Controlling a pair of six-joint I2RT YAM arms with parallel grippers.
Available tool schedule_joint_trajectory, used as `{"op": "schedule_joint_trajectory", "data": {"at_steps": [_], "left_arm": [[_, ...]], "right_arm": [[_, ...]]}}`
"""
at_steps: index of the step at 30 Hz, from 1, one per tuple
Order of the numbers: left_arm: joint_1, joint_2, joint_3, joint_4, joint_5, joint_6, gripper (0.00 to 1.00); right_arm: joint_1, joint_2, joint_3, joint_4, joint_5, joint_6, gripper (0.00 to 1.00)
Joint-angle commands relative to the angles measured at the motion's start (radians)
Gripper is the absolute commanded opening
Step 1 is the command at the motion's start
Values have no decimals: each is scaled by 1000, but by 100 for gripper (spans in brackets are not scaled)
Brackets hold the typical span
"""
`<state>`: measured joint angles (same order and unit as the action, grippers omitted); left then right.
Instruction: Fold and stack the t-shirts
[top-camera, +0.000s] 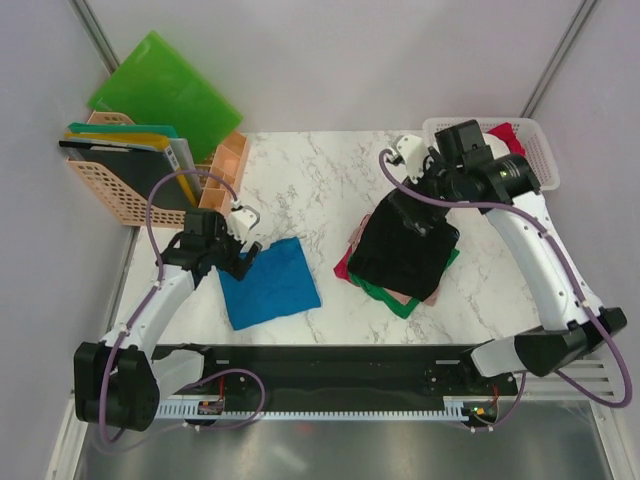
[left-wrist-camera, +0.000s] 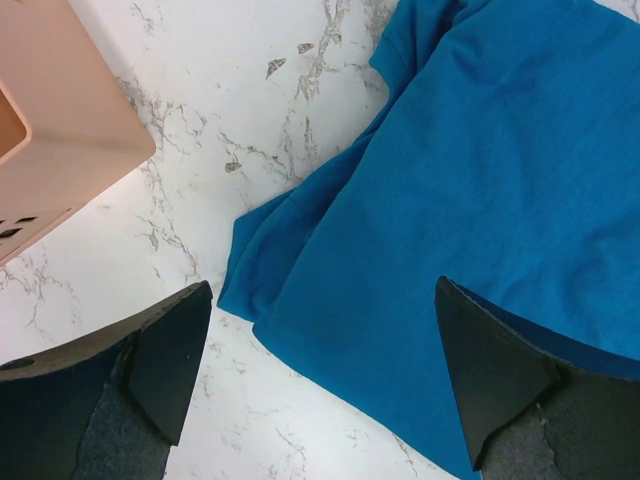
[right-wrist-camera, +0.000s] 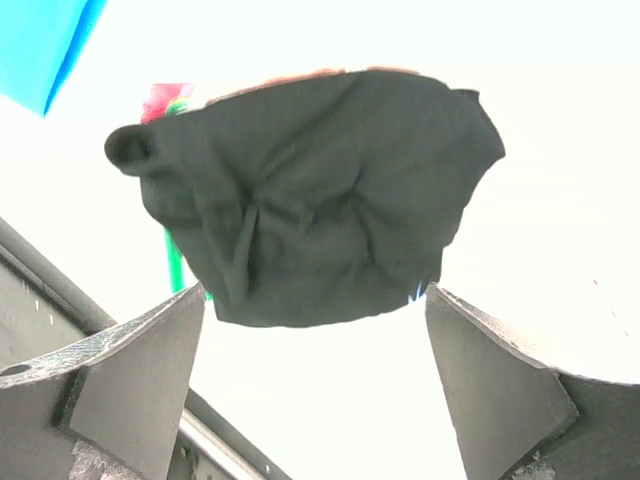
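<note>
A bright blue t-shirt (top-camera: 268, 282) lies folded on the marble table left of centre; it fills the upper right of the left wrist view (left-wrist-camera: 470, 200). My left gripper (top-camera: 240, 262) hangs open and empty just above its left edge (left-wrist-camera: 320, 370). A black t-shirt (top-camera: 405, 248) tops a pile of folded shirts at centre right, with green (top-camera: 400, 300), red (top-camera: 345, 268) and pink edges showing beneath. It also shows in the right wrist view (right-wrist-camera: 310, 200). My right gripper (top-camera: 415, 205) is open and empty above the pile's far side (right-wrist-camera: 315, 385).
A white lattice basket (top-camera: 540, 150) at the back right holds a red cloth (top-camera: 505, 135). Peach baskets (top-camera: 130, 190) with folders and a green plastic folder (top-camera: 165, 95) stand at the back left; a peach basket corner (left-wrist-camera: 60, 130) shows close to the left gripper.
</note>
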<state>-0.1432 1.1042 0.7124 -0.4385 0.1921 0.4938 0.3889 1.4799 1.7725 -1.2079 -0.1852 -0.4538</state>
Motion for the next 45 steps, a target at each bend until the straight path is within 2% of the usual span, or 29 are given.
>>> {"op": "schedule_joint_trajectory", "data": {"at_steps": [1, 5, 7, 9, 12, 14, 15, 17, 18, 20, 21, 23, 28, 29, 30, 32, 33, 35, 36, 37, 39, 41, 42, 43, 45], "left_arm": [[-2, -6, -16, 26, -3, 32, 99], [-2, -91, -34, 29, -42, 29, 99], [-2, -202, -57, 87, -88, -9, 100], [1, -306, -85, 170, -187, -37, 100], [17, -375, -126, 240, -360, -55, 100], [56, -391, -148, 302, -449, -61, 100], [100, -389, -166, 322, -520, -69, 100], [166, -386, -175, 334, -546, -115, 100], [235, -386, -171, 328, -531, -129, 100], [277, -386, -169, 304, -507, -144, 100], [307, -386, -171, 296, -472, -144, 100], [330, -370, -168, 279, -455, -146, 100], [355, -339, -149, 259, -441, -162, 100], [358, -340, -143, 217, -359, -149, 100], [358, -340, -137, 216, -358, -149, 100], [358, -322, -122, 126, -228, -126, 100], [358, -314, -94, 85, -103, -106, 100], [358, -268, -47, -107, 28, -46, 100], [361, -248, 16, -199, 173, -16, 100], [363, -222, 47, -324, 223, 24, 100], [376, -169, 111, -432, 352, 84, 100], [407, -120, 137, -520, 395, 127, 100], [437, -91, 175, -564, 476, 161, 100], [448, -57, 199, -624, 512, 230, 100], [476, 99, 258, -790, 575, 296, 100]], "right_arm": [[2, -58, -100, -101, 50, -60, 98], [2, -226, -373, 42, 81, -78, 98], [2, -283, -473, 82, 47, -83, 98], [4, -297, -498, 123, -49, -86, 98], [43, -276, -454, 143, -182, -80, 98], [91, -238, -398, 168, -220, -72, 98], [157, -222, -387, 182, -224, -71, 98], [233, -176, -378, 249, -185, -60, 98], [322, -159, -381, 270, -156, -63, 98], [425, -109, -403, 345, -41, -62, 98], [530, -60, -419, 369, 1, -66, 98], [664, 5, -418, 416, 110, -72, 98], [749, 197, -361, 517, 109, -33, 98], [772, 279, -302, 537, 87, 2, 98], [771, 280, -301, 538, 89, 3, 98], [768, 306, -280, 542, 98, 30, 98], [759, 306, -281, 547, 90, 38, 98], [740, 290, -292, 553, 50, 59, 98], [714, 286, -294, 548, 23, 66, 98], [700, 275, -297, 539, -35, 69, 98], [658, 266, -301, 524, -95, 69, 98], [618, 253, -312, 518, -201, 76, 98], [575, 250, -312, 512, -227, 84, 98], [553, 253, -315, 507, -249, 95, 98], [512, 249, -321, 499, -269, 89, 98]]}}
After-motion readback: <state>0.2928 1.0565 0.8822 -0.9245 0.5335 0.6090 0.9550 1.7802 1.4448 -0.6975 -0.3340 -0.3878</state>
